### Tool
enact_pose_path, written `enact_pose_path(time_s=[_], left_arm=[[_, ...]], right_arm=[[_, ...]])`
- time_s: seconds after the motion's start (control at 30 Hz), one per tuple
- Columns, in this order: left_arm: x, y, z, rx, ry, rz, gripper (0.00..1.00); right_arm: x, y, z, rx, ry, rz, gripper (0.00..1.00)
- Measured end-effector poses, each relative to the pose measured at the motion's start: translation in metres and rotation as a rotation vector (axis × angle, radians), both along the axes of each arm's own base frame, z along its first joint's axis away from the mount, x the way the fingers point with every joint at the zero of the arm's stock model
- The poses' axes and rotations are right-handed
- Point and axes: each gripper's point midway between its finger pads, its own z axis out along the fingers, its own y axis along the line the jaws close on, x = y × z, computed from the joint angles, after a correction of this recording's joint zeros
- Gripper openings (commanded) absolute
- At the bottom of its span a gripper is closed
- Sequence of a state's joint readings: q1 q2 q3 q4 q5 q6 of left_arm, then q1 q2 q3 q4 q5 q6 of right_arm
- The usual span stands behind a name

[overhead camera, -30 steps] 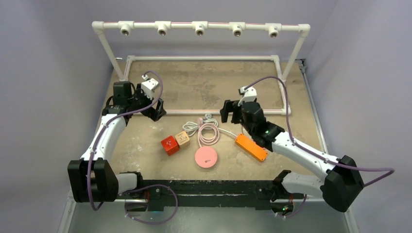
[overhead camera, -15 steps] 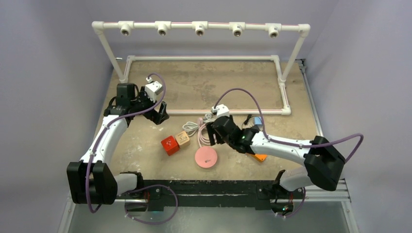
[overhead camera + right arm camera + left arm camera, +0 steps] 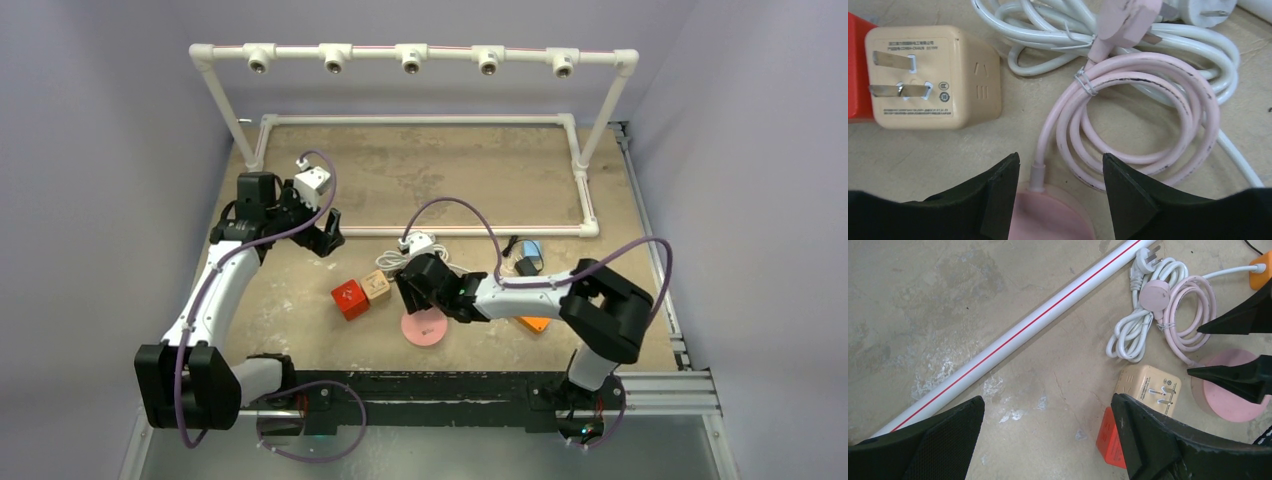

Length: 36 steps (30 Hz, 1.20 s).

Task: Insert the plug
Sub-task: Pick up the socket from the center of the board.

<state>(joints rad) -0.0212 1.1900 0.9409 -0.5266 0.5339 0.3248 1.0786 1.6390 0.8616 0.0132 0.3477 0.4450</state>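
Pink plug (image 3: pixel 1130 20) prongs toward white plug (image 3: pixel 1203 12) | right tool (image 3: pixel 1060 160) spread astride cable (image 3: pixel 1037 172) | left tool (image 3: pixel 1048 400) spread

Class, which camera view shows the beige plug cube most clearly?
Right wrist: the beige plug cube fills the upper left, prongs and label sharp. Left wrist shows it smaller, prongs visible. Top external shows it tiny, beside the red cube.

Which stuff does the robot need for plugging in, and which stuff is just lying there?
Probably for the job:
right claw
pink plug
pink cable
orange power strip

Just lying about:
beige adapter
red cube
white pipe frame
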Motion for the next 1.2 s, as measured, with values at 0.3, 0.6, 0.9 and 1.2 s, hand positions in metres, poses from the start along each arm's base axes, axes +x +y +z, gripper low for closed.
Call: enact_pose_path(time_s=[0.3,0.6,0.9,1.2], left_arm=[[-0.004,0.001,0.0,0.005,0.015,0.005,0.99],[-0.001,-0.009,0.016,-0.057,0.013,-0.011,0.99],[-0.019,-0.05,0.056,-0.215,-0.021,-0.101,0.99],[-0.054,-0.084,0.077,-0.342,0.03,-0.201,0.99]], right_arm=[[0.015,0.022,-0.022,-0.052,-0.011,0.018,0.18],[0.021,0.023,0.048,0.064,-0.105,0.02,0.0],[0.008,0.024,0.186,0.507,-0.305,0.065,0.0],[0.02,0.013,0.176,0.601,-0.449,0.002,0.0]])
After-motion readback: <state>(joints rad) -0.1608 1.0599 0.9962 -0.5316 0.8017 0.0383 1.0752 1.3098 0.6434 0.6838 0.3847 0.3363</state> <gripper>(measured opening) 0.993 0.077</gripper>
